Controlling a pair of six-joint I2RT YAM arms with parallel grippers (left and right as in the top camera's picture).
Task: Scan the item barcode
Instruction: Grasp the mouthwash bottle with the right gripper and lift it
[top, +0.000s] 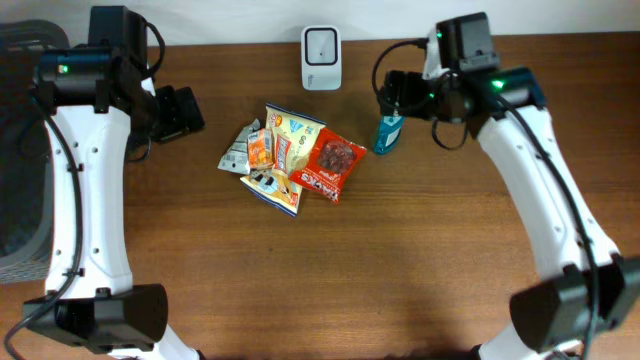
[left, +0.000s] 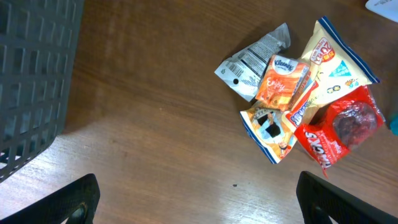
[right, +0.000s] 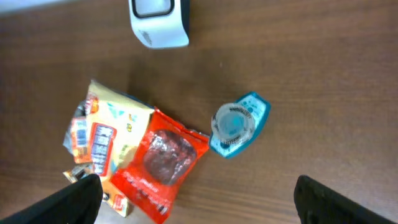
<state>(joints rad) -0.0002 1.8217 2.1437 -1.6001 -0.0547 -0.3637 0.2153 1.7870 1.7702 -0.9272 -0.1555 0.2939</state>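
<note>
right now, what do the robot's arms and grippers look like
The left arm and right arm are white links with black joints, black cables alongside and a green light near each wrist. The left gripper and right gripper are black, each with two fingers.

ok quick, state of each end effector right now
Left end effector: open, holding nothing.
Right end effector: open, holding nothing.
</note>
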